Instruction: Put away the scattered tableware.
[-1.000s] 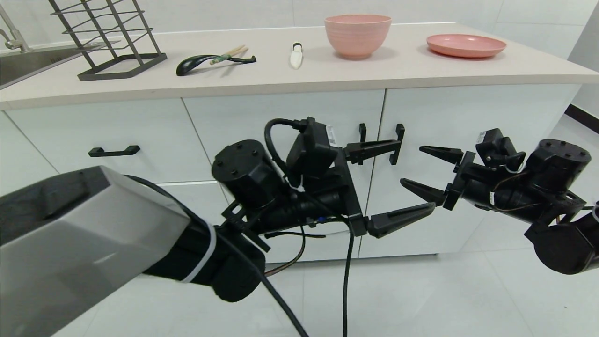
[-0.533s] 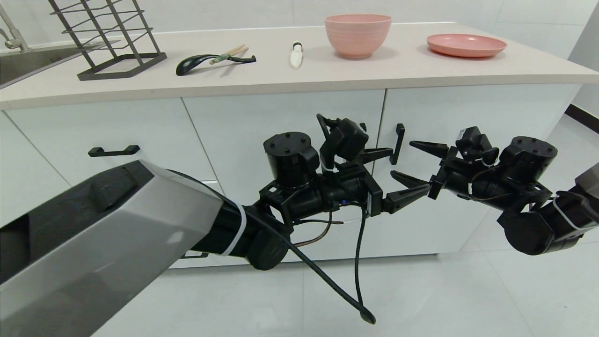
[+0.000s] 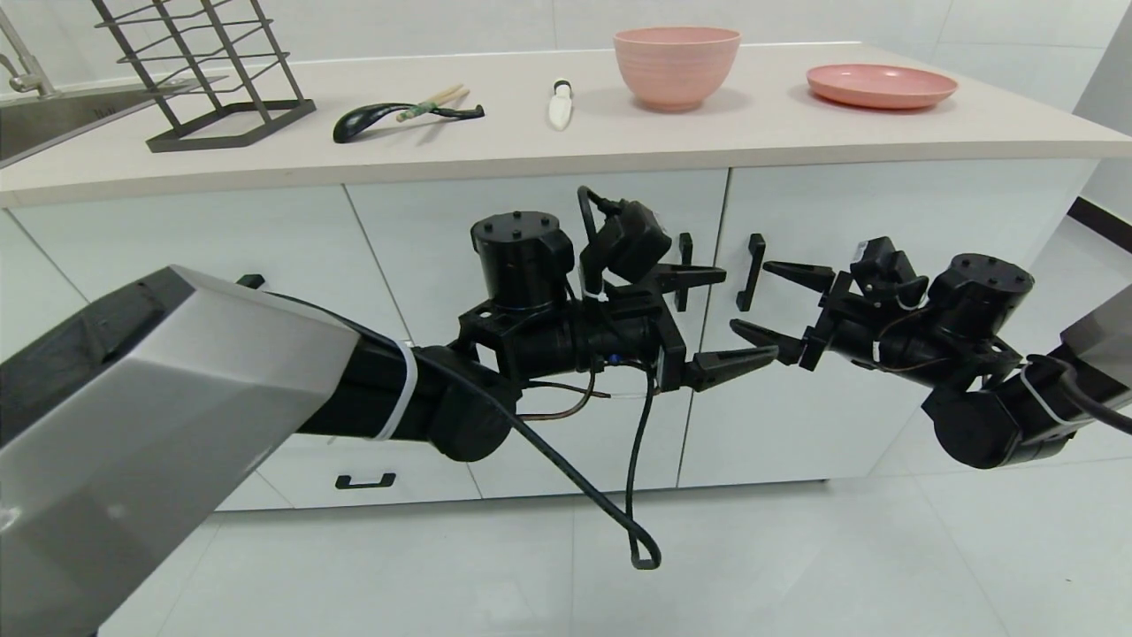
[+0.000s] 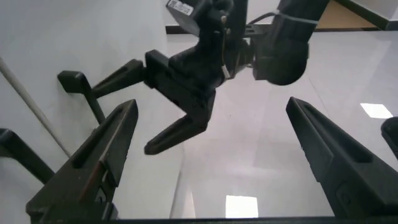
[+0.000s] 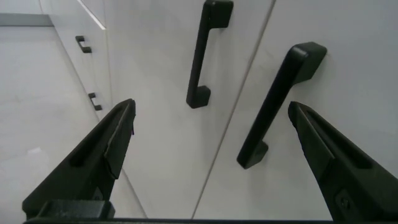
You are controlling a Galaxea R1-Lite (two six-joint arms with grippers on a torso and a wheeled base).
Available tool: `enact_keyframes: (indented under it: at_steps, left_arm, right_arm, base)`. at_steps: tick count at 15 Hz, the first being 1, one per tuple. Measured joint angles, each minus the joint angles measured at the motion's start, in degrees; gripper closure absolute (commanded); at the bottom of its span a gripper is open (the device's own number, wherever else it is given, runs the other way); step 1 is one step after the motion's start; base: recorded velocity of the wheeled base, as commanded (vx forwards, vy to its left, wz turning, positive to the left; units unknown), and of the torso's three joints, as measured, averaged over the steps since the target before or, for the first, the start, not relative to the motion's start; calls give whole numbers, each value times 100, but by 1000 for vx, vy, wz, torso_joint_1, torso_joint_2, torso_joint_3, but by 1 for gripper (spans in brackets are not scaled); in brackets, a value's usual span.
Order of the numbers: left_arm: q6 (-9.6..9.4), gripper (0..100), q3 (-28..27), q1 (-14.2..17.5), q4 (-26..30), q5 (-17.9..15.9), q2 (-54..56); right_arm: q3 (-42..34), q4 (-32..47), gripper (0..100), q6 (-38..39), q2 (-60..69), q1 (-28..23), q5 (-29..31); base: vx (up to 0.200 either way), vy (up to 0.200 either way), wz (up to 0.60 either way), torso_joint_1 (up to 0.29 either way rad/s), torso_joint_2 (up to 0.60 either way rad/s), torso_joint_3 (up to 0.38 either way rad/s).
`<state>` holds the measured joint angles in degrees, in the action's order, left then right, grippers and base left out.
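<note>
Tableware lies scattered on the desk [image 3: 619, 141], none of it gripped. Pink bowl [image 3: 676, 66] stands upright toward the desk's back; everything else is placed from it. Pink plate [image 3: 881, 85] right of the bowl, apart from it. White-handled utensil [image 3: 561, 104] left of the bowl, lying flat, not touching it. Farther left of the bowl, black spoon [image 3: 380, 118] with wooden chopsticks [image 3: 435, 100] lying across its handle. Black wire rack [image 3: 212, 80] farther left again, upright. Sink [image 3: 53, 119] at the far left of the bowl.

Both arms are lower than the bowl, in front of the white cabinet doors [image 3: 884, 203] under the desk. Left gripper [image 3: 752, 311] below the bowl and slightly right, fingers spread wide, empty. Right gripper [image 3: 748, 295] faces it from the right, fingers also spread, empty. The two grippers' tips are close together; can't tell if they touch. Two vertical black door handles [image 3: 754, 265] below the bowl, just behind the grippers' tips.

Right wrist view: both door handles [image 5: 208, 53] ahead of the parted fingers [image 5: 99, 155], not touched. Left wrist view: own fingers [image 4: 99, 162] apart, with the right gripper in front of them near a handle. Small black drawer handle [image 3: 364, 481] lower left of the bowl. White tiled floor [image 3: 796, 566] beneath.
</note>
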<state>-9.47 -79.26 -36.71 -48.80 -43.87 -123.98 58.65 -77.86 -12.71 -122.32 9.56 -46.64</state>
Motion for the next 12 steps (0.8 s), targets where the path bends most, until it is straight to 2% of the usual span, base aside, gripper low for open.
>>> enact_keyframes:
  at_steps: [5,8,9,11,12]
  left_arm:
    - [-32,0,-657,13,383,-49,-105]
    - [-29,0,-518,13,550,26,-118]
    - [-29,0,-430,7,594,129,-100]
    - [-29,0,-329,9,756,866,-59]
    - [-29,0,-296,7,785,942,-46]
  right_arm:
    - [424,-1,0,18,-282,-41,-185]
    - [573,-44,0,65,-397,-46,-656]
    - [590,-48,0,73,-423,-46,-703]
    - [638,-45,0,76,-469,-61,-788]
    - [708,-61,0,89,-505,-61,-818]
  base:
    - [0,0,0,0,0,0]
    - [0,0,0,0,0,0]
    - [0,0,0,0,0,0]
    - [0,0,0,0,0,0]
    - [0,0,0,0,0,0]
